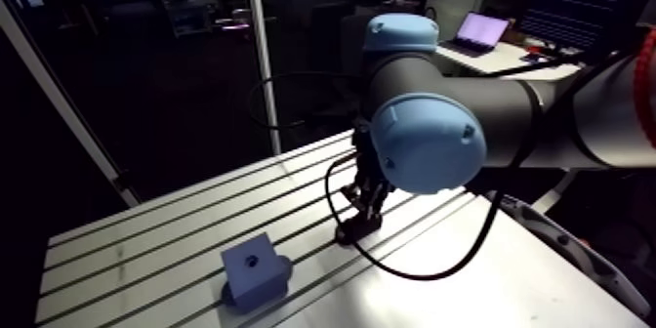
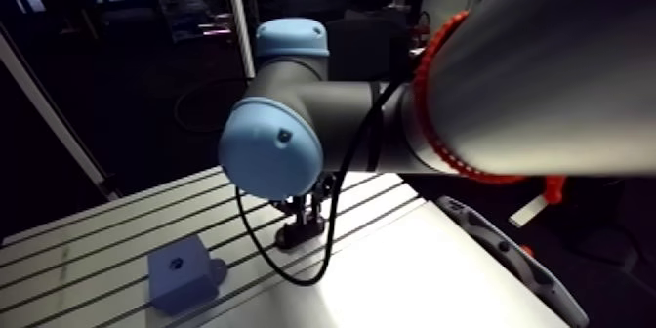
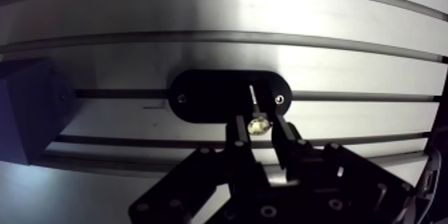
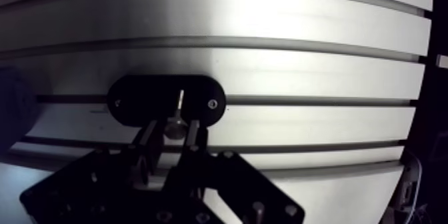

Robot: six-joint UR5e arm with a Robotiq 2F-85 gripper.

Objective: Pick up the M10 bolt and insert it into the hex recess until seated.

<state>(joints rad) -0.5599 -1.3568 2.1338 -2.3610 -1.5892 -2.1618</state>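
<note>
In the wrist view the M10 bolt (image 3: 257, 125) sits between my fingertips. Its pale head is between the two open fingers and its thin shank points ahead over a black oval plate (image 3: 207, 97) fixed on a table slot. My gripper (image 3: 259, 128) is open around the bolt's head, low over that plate. The arm view shows the gripper (image 1: 363, 205) down at the table by the plate. A blue block (image 1: 256, 268) with a dark recess in its face stands apart, nearer the table's front; in the wrist view it is a dark shape (image 3: 27, 117) off to one side.
The slotted aluminium table (image 1: 146, 244) runs under everything, its grooves parallel to the black plate's long side. A black cable (image 1: 410, 268) loops from the wrist down over the tabletop. The table's edge falls away close behind the gripper.
</note>
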